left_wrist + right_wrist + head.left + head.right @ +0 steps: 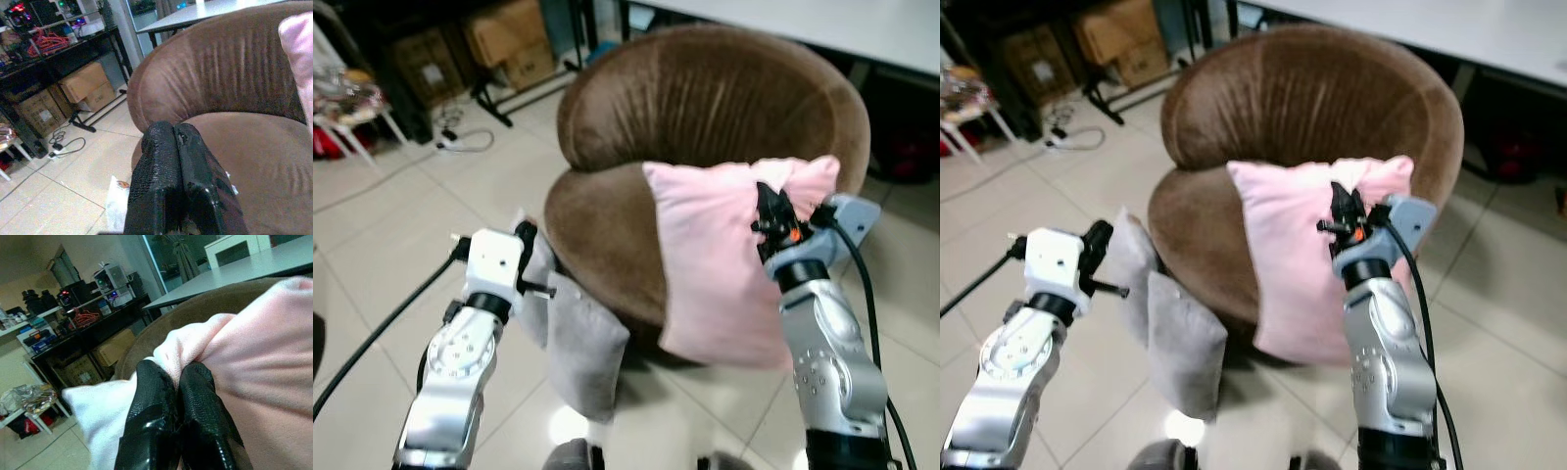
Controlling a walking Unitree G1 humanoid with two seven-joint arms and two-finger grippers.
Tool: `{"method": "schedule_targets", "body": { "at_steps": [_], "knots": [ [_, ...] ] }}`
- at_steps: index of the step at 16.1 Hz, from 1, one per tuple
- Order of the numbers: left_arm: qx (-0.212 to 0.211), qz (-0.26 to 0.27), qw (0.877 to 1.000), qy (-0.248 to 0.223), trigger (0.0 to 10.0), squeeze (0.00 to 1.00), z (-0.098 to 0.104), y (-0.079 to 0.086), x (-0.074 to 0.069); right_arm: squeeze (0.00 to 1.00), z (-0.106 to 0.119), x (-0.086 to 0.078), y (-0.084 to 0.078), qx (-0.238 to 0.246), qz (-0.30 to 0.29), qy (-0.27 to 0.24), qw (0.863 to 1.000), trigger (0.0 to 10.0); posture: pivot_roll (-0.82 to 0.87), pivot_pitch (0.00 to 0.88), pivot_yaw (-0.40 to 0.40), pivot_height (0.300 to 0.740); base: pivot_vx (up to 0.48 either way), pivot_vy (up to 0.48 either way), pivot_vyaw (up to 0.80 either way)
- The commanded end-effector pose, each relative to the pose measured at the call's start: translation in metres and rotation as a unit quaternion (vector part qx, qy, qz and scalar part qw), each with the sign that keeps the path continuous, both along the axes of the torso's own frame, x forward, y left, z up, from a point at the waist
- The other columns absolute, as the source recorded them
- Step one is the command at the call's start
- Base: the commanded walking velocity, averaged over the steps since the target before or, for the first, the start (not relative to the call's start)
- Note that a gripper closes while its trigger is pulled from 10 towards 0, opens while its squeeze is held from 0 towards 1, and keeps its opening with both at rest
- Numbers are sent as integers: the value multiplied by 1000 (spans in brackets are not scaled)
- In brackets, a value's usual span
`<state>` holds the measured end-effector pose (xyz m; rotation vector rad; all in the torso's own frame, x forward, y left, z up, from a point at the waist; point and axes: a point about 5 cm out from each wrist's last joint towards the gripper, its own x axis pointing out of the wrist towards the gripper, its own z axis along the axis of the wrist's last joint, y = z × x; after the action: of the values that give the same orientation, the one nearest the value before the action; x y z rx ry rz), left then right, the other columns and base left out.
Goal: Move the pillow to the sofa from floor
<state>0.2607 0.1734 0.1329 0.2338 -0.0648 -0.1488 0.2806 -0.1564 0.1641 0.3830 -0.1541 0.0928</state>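
A pink pillow (pixel 715 264) hangs in the air in front of the round brown sofa chair (pixel 705 108), its lower part over the chair's front edge. My right gripper (pixel 771 217) is shut on the pillow's top edge; the right wrist view shows pink fabric (pixel 254 347) bunched between the black fingers (pixel 195 396). My left gripper (pixel 524 240) is shut and holds nothing, raised beside the chair's left front. In the left wrist view its fingers (pixel 171 186) point at the brown seat (pixel 254 156).
Two grey cushions (pixel 582 343) lean against the chair's left front on the tiled floor. Cardboard boxes (pixel 509 39) and a dark shelf stand at the back left, with cables and a power strip (pixel 450 137) on the floor. A white table (pixel 862 24) runs behind the chair.
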Motion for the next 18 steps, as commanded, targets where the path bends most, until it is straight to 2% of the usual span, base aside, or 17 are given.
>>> {"method": "schedule_targets", "body": {
  "at_steps": [1,3,7,9,15,18],
  "knots": [
    [4,9,1000,2,10000,0,-1,3,0,0,9,0,2,-3,0,-24,1000,10000,-22,0,66,740,0,0,0],
    [3,8,1000,1,10000,0,-2,3,0,0,6,1,1,-17,-19,-12,1000,10000,-23,0,67,740,0,0,0],
    [17,4,1000,-7,10000,0,0,4,3,0,-11,0,7,-51,-4,24,998,10000,-20,0,72,740,0,0,0],
    [18,2,1000,-9,10000,0,0,3,4,0,-15,1,8,-50,-7,31,998,10000,-17,0,74,740,0,-321,0],
    [20,0,1000,-14,10000,0,1,3,5,0,-17,4,7,-60,-21,36,997,10000,-9,0,71,740,0,-334,0],
    [11,1,1000,-20,10000,0,2,3,6,0,-14,4,9,-83,-22,18,996,10000,-7,0,71,740,0,0,0]
  ]
}}
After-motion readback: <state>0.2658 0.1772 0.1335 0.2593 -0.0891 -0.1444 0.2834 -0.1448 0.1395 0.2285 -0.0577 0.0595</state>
